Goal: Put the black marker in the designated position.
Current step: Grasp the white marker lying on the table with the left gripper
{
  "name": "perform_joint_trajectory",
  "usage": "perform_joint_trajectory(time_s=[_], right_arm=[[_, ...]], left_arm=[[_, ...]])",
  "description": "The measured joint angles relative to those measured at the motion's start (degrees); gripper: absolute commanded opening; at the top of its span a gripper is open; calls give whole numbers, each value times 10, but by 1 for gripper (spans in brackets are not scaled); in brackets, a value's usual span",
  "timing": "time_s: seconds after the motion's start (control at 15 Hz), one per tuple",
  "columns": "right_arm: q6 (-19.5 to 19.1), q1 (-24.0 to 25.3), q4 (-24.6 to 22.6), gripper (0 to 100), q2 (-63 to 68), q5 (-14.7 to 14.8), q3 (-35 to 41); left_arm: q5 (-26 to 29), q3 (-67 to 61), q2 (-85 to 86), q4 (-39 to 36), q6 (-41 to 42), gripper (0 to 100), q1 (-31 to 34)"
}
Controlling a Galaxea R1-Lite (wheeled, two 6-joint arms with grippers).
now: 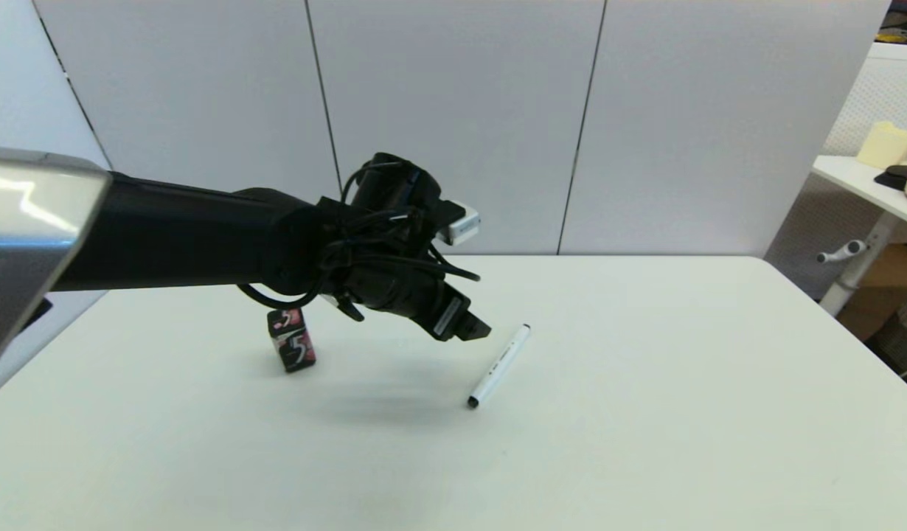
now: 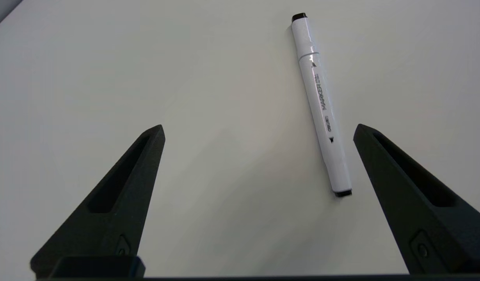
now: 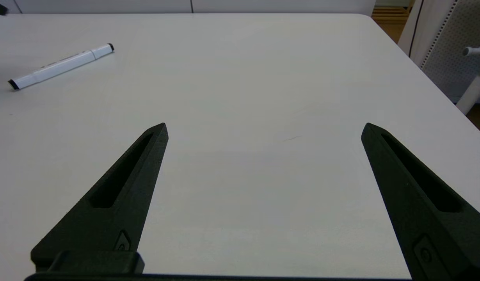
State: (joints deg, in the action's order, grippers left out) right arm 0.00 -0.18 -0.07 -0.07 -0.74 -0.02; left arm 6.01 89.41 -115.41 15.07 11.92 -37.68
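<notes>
The slim white-barrelled black marker (image 1: pixel 499 366) with black tips lies flat on the white surface (image 1: pixel 645 413), angled, free of any grip. The left gripper (image 1: pixel 474 330) hangs above the surface just beside the marker, jaws spread wide, nothing between them. The small upright black box with pink patches and a white "5" (image 1: pixel 292 340) stands well apart, under the left arm. The right gripper (image 3: pixel 263 128) is low over bare surface, jaws wide apart.
</notes>
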Motion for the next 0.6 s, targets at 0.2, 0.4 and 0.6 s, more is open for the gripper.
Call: perform_joint_trajectory(time_s=[0.2,0.4,0.6], right_arm=[[0,0,0,100,0,0,0],[0,0,0,100,0,0,0],[0,0,0,100,0,0,0]], left_arm=[[0,29,-41,1,0,100,-5],[0,46,-65,1,0,100,-14],[0,62,-84,1,-5,100,-32]])
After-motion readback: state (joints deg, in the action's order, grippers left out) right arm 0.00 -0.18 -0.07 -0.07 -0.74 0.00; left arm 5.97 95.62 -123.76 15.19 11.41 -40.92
